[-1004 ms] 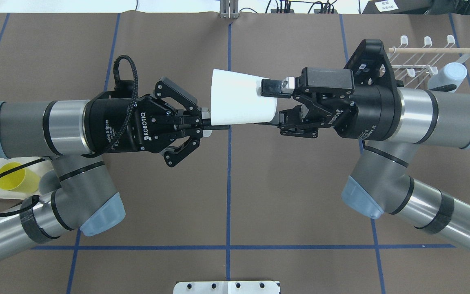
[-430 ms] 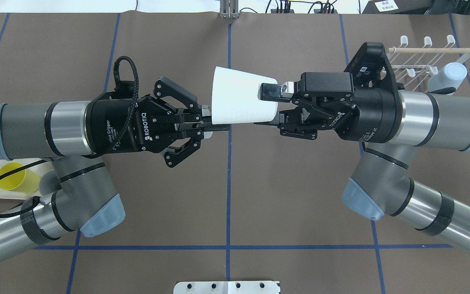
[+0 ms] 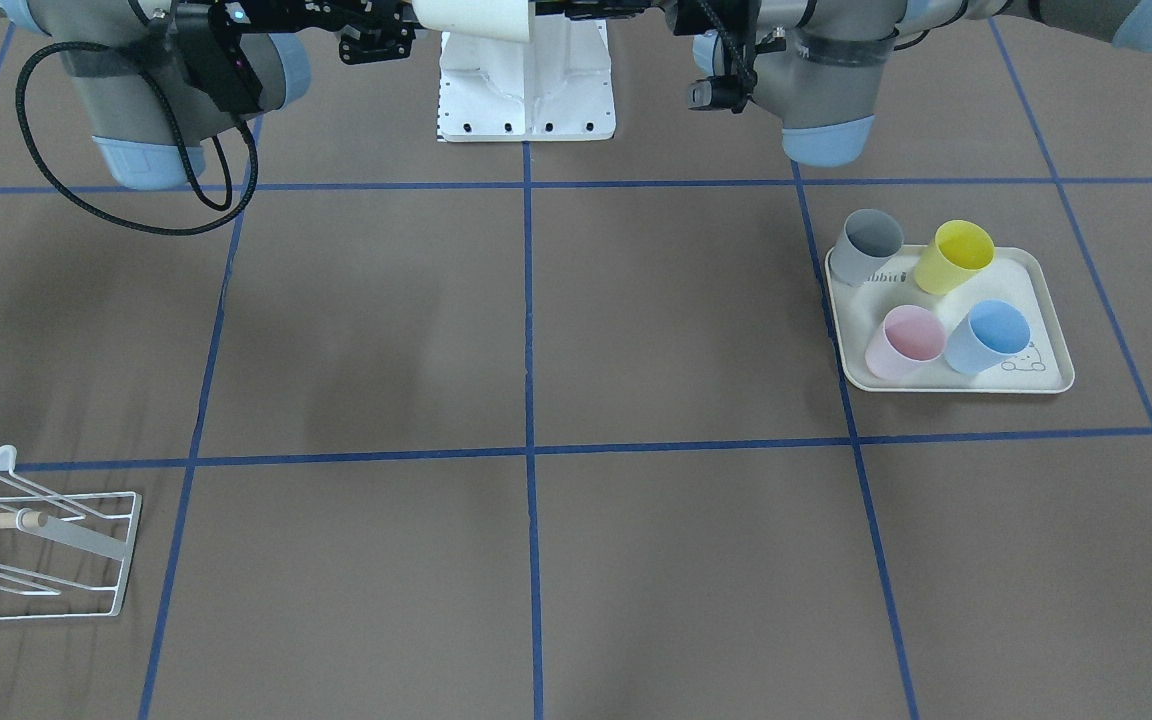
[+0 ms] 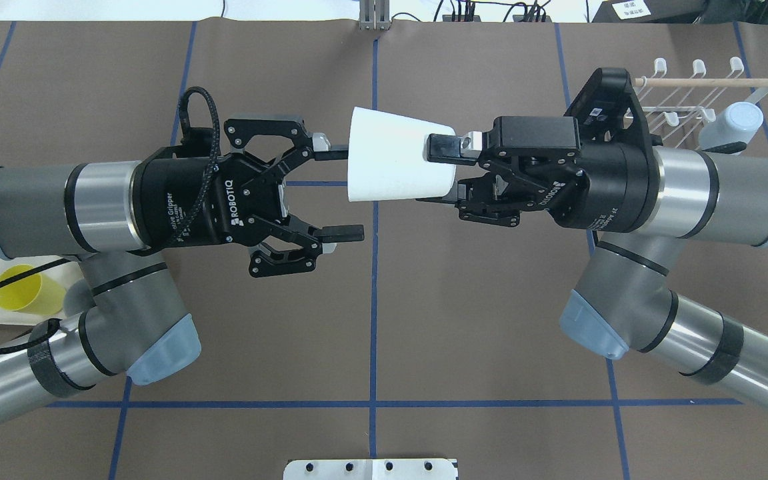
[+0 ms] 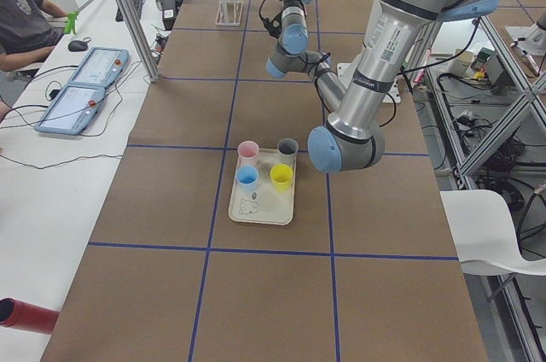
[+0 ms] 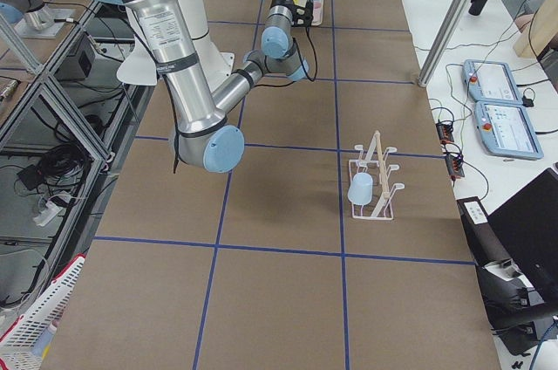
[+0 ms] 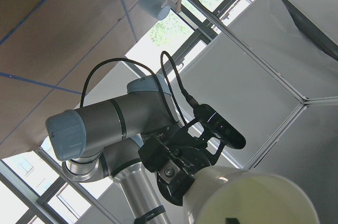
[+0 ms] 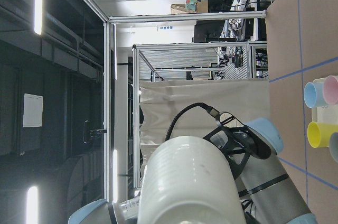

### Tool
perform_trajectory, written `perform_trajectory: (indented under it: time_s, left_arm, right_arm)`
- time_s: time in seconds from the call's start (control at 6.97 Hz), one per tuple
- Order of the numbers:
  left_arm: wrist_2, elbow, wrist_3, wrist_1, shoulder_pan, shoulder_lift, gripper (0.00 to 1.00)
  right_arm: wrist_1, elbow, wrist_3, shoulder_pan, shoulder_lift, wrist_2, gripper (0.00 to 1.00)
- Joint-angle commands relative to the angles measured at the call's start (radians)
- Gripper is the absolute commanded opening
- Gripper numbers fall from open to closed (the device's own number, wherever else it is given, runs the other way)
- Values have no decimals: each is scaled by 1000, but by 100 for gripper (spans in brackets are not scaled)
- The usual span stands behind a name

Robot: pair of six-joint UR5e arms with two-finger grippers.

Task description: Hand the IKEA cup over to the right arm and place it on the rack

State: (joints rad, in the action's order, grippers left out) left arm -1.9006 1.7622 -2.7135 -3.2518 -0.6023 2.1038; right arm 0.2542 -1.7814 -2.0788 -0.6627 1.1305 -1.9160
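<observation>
The white IKEA cup (image 4: 391,163) lies sideways in mid-air over the table's centre line, wide mouth toward my left arm. My right gripper (image 4: 456,173) is shut on its narrow base end, one finger on top of the wall and one below. My left gripper (image 4: 346,190) stands open just off the cup's rim, its fingers spread apart and touching nothing. In the left wrist view the cup's open mouth (image 7: 253,197) fills the lower right. The white wire rack (image 4: 687,100) with its wooden dowel stands at the far right, behind my right wrist.
A pale blue cup (image 4: 731,125) hangs on the rack. The cream tray (image 3: 946,382) on my left side holds grey (image 3: 866,245), yellow (image 3: 954,255), pink (image 3: 904,340) and blue (image 3: 986,335) cups. A person sits at a side desk (image 5: 26,20).
My left gripper has opened and let go of the cup's rim, its fingers spreading wide. The right gripper keeps its hold, and the cup has barely shifted.
</observation>
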Motion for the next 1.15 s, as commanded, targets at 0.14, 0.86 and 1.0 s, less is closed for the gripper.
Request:
perform_trajectory:
  time_s: [0.14,0.86,1.0]
  left_arm:
    - [-11,-7,157,38,-86,-57,100]
    - [-311,-6,643,473,-414,-120,100]
    - [-313,9,746,556,-474,-140,100]
  right_arm:
    - [33,0,0,-49,41,-9,12]
    - [-307,36,409,-265,174,-196,12]
    - [-387,30,465,-322,201,-210,12]
